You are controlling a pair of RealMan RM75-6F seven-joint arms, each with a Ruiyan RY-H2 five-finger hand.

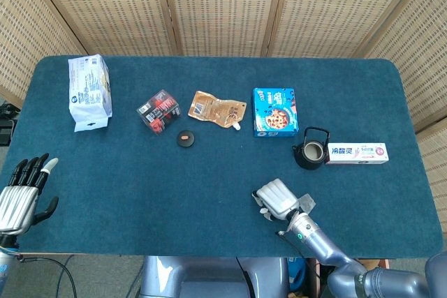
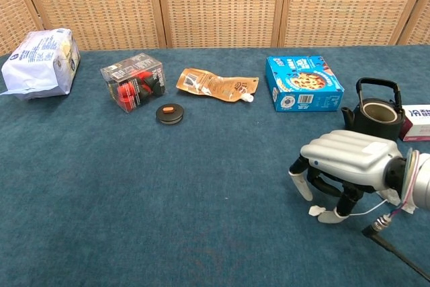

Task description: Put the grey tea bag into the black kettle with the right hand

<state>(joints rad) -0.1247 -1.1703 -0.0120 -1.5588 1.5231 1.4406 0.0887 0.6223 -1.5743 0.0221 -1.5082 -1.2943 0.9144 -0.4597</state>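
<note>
The black kettle (image 1: 311, 150) stands lidless at the right of the table, also seen in the chest view (image 2: 375, 113). Its mouth shows a pale grey-tan inside. The grey tea bag shows on the cloth by my right hand. My right hand (image 1: 278, 199) rests near the front edge, in front of the kettle and apart from it. In the chest view this hand (image 2: 346, 159) arches on its fingertips (image 2: 328, 216) with a small pale piece at their tips. My left hand (image 1: 21, 193) lies with fingers spread at the table's front left edge.
A small round black lid (image 1: 185, 139) with an orange spot lies mid-table. Behind it are a clear box of red items (image 1: 158, 110), a tan pouch (image 1: 218, 109) and a blue box (image 1: 275, 112). A toothpaste box (image 1: 357, 152) touches the kettle's right. A white bag (image 1: 89, 91) lies far left.
</note>
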